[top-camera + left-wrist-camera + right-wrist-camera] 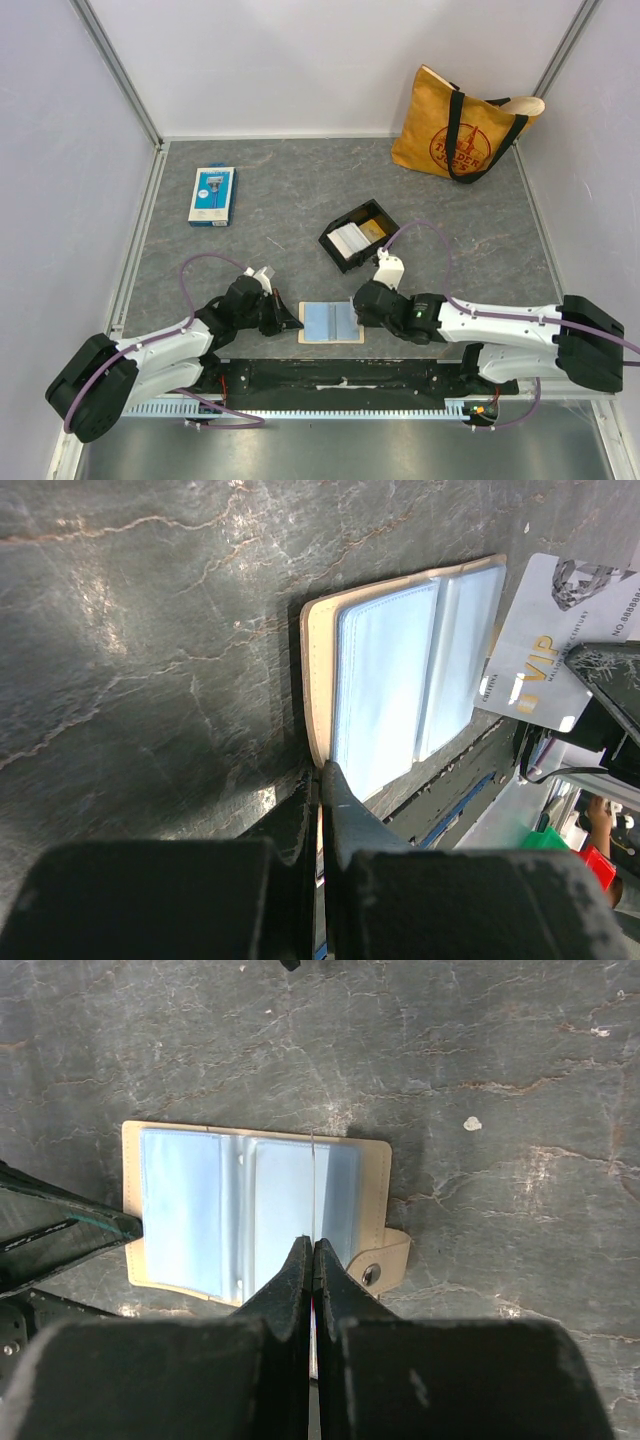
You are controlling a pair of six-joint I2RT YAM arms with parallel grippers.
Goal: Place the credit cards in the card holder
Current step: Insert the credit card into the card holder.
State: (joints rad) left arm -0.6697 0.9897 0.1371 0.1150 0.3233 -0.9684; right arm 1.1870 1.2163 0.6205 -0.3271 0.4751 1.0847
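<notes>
Hard to read straight off: from the right wrist the white VIP card [555,630] shows only as a hairline edge. In the left wrist view one end of it is hidden by the right gripper [313,1247], which is clenched on it. The left gripper [323,776] is pinched tight too, tip on the rim of the card holder [190,1210], at the holder's 9 o'clock seen from overhead. Nipping the cover or merely pressing it, I can't tell. The holder lies open and flat at the table's near edge, between the two grippers, and the card stands on edge over its 3 o'clock half. Tan leathery cover, glossy pale-blue plastic sleeves, a snap tab [385,1260] at one side. At its 1 o'clock the black tray [332,255] holds more credit cards [350,238], too small to count. Grey marbled table [250,170].
</notes>
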